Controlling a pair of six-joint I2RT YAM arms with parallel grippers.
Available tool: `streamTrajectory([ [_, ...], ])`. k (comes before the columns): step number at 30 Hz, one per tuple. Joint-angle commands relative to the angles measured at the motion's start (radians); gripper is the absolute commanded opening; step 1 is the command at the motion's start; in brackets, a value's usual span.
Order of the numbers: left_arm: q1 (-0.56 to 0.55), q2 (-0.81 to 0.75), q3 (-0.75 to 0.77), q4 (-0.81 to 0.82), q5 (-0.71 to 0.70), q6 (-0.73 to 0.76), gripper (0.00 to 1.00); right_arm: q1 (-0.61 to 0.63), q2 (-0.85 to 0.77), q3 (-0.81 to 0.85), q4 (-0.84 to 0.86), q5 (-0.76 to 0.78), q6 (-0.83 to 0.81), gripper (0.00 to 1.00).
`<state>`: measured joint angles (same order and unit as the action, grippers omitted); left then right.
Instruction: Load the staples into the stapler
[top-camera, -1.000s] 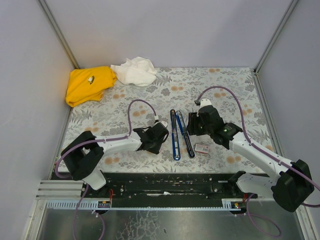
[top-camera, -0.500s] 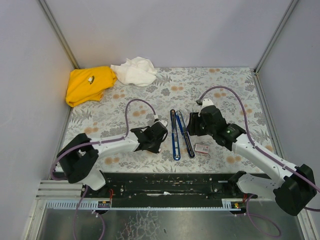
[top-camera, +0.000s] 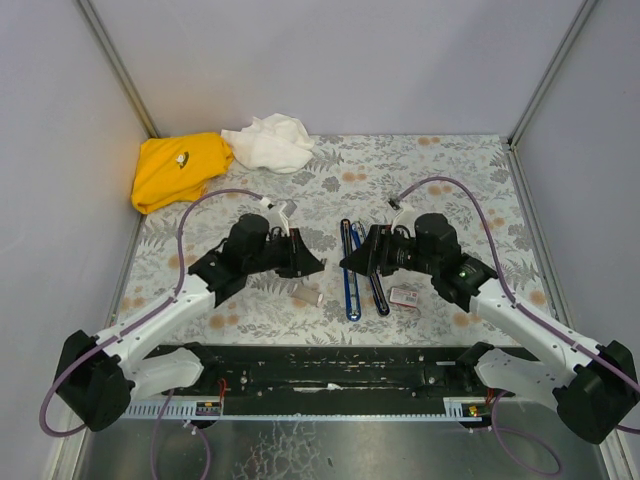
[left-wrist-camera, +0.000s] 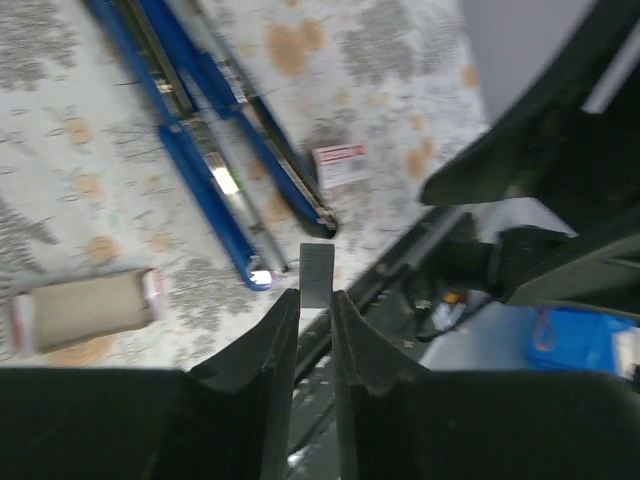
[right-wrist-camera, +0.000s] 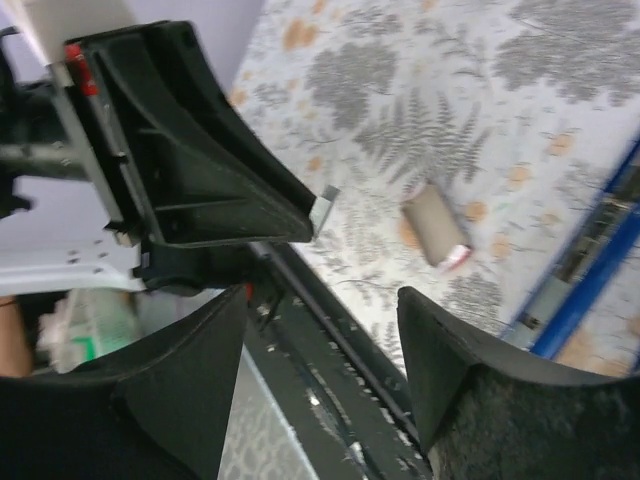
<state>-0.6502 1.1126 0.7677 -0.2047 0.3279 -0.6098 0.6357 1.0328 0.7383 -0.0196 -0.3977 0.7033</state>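
The left hand (left-wrist-camera: 313, 297) is narrow and pinches the small silvery staple strip (left-wrist-camera: 317, 275) at its fingertips, above the tabletop (top-camera: 450, 180). The right hand (right-wrist-camera: 322, 295) faces it with its fingers wide apart and holds nothing. The stapler (top-camera: 351, 295) lies opened flat between the two arms, blue arm beside black arm. A small white box (top-camera: 404, 296) with red print lies just right of it. A beige box piece (top-camera: 308, 296) with pink ends lies left of it. I cannot tell what is inside either one.
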Motion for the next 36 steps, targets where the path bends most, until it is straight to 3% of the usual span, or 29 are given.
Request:
streamTrajectory([
  [1, 0.059, -0.077, -0.071, 0.284, 0.33, -0.197, 0.16, -0.002, -0.027, -0.017, 0.299, -0.19, 0.164, 0.7],
  [6, 0.076, -0.129, -0.104, 0.51, 0.418, -0.36, 0.15, 0.002, -0.02, -0.025, 0.453, -0.238, 0.25, 0.72],
  [13, 0.079, -0.173, -0.126, 0.658, 0.419, -0.483, 0.15, 0.013, -0.008, 0.001, 0.511, -0.251, 0.272, 0.71],
  [23, 0.08, -0.199, -0.12, 0.67, 0.418, -0.512, 0.15, 0.022, -0.004, -0.007, 0.673, -0.293, 0.342, 0.46],
  [36, 0.08, -0.201, -0.12, 0.694, 0.426, -0.531, 0.14, 0.038, 0.041, 0.006, 0.763, -0.306, 0.383, 0.31],
])
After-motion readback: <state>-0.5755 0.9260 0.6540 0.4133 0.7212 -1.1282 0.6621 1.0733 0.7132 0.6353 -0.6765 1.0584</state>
